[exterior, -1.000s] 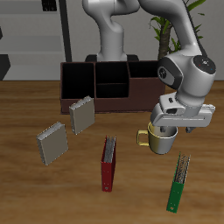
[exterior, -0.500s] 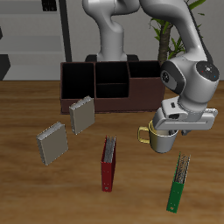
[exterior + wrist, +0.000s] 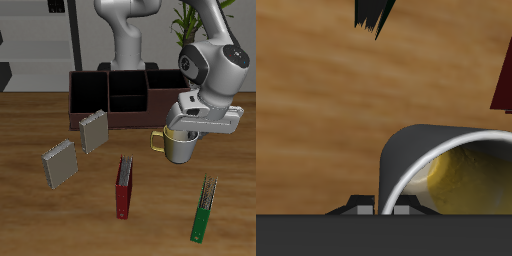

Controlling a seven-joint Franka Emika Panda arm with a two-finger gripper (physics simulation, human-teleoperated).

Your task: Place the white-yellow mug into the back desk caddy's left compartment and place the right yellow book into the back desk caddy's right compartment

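The white-yellow mug is seen upright and lifted clear of the table, off-white outside, with its yellowish loop handle turned toward the middle of the table. It is held at its rim by the gripper, whose fingers are closed narrowly onto the mug wall from above; in the wrist view the rim and yellow interior are shown close under the gripper, with wood grain well below. The mug is placed in front of the back desk caddy, just beside that caddy's end partly hidden behind the arm, and is not inside any compartment. The caddy is recorded as a long, low, dark reddish-brown box at the back of the table, its black-lined wells open upward; the end well farthest from the mug is seen with nothing in it, and the middle section is split by a partition. Which items lie in the end behind the arm cannot be told. Two grey, flat block-like items are listed in front of the caddy: one leaning just before it, another nearer the table's front edge. A red book lies near the table's centre, well apart from the mug. A green book lies near the front edge, below the suspended mug. A potted plant stands behind the table.
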